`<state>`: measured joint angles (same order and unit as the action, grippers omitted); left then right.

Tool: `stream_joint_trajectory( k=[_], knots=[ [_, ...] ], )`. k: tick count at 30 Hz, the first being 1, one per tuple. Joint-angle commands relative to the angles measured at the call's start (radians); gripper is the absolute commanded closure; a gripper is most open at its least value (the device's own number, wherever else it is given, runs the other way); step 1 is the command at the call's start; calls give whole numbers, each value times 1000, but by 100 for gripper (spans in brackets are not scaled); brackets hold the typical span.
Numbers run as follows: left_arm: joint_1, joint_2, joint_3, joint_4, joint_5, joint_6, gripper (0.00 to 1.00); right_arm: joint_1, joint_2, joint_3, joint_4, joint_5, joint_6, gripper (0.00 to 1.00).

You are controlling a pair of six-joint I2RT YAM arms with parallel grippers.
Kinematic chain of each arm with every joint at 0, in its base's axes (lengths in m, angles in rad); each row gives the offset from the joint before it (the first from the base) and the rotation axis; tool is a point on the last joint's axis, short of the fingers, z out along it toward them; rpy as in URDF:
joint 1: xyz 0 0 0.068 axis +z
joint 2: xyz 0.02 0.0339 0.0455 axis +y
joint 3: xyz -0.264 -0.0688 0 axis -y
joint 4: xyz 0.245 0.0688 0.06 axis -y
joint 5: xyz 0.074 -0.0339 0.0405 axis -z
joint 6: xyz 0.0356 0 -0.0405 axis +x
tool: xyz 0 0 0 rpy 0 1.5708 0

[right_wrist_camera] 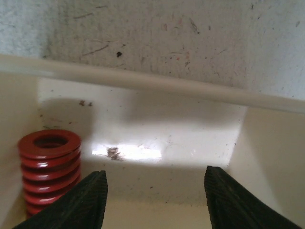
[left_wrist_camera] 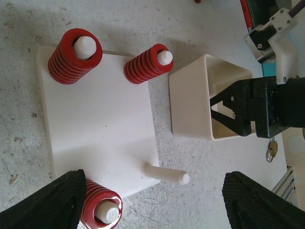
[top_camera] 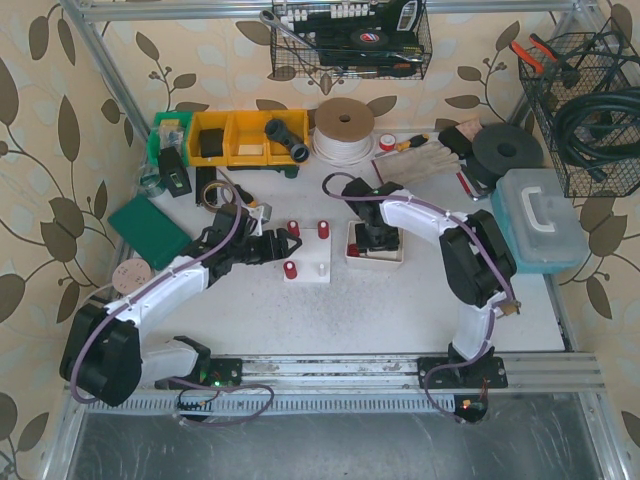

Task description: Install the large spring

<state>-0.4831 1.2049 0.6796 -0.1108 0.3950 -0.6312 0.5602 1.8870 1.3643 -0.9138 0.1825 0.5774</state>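
Top: right gripper (top_camera: 375,238) inside white square plastic bin (top_camera: 352,257); left gripper (top_camera: 270,246) wide open beside white peg board (top_camera: 318,272). Left wrist: one white peg (left_wrist_camera: 167,174) bare. Right wrist: red coil spring (right_wrist_camera: 49,164) upright in bin corner, outside parted empty fingers; centre on it before closing

Four red springs (left_wrist_camera: 75,57) — four pegs (left_wrist_camera: 167,175), one box (left_wrist_camera: 190,105)

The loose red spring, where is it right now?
In the right wrist view, the red spring stands upright at the left inside the white box, next to one finger of the open right gripper, which is not holding it.
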Motion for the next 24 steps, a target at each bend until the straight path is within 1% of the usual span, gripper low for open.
stream_joint_trajectory(
  k=[1,8,13,21,24],
  knots=[
    [14,12,45,-16,-7,-8,19,-6,18,-38,23,-9,38,40],
    [14,30,55,-22,-7,-9,19,-5,-7,-74,35,-11,42,28],
    [14,35,57,-23,-2,-8,19,11,-56,-84,9,3,54,23],
    [14,23,51,-18,-2,-7,19,30,-72,-100,-13,5,94,20],
    [14,22,50,-15,-1,-6,19,29,-34,-86,-16,1,96,20]
  ],
)
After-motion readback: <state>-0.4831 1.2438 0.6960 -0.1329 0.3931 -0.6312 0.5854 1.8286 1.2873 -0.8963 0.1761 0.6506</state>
